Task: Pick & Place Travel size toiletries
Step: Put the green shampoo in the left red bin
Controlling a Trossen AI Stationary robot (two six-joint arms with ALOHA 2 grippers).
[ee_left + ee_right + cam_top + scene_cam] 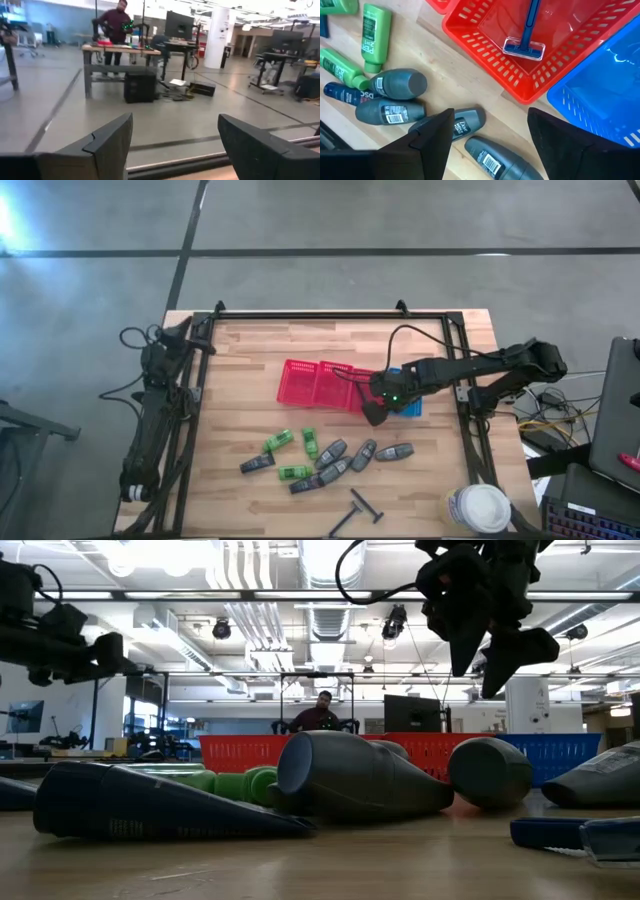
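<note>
Green bottles [278,442] [374,35], dark grey tubes [364,454] [400,82] and two dark blue razors lie flat on the wooden table, near its front. A blue-handled razor [524,47] lies inside the red basket [318,383]. My right gripper [374,414] [491,114] is open and hovers above the table at the red basket's near right corner, over the grey tubes [470,122]; the low view shows it [488,665] well clear of them. My left gripper [175,135] is open and moving at the table's far left corner [198,338].
A blue basket [408,406] [605,95] sits against the red basket's right side, under my right arm. A large white round-lidded container [480,508] stands at the near right corner. A cable loops over the red basket. Bare wood lies left of the toiletries.
</note>
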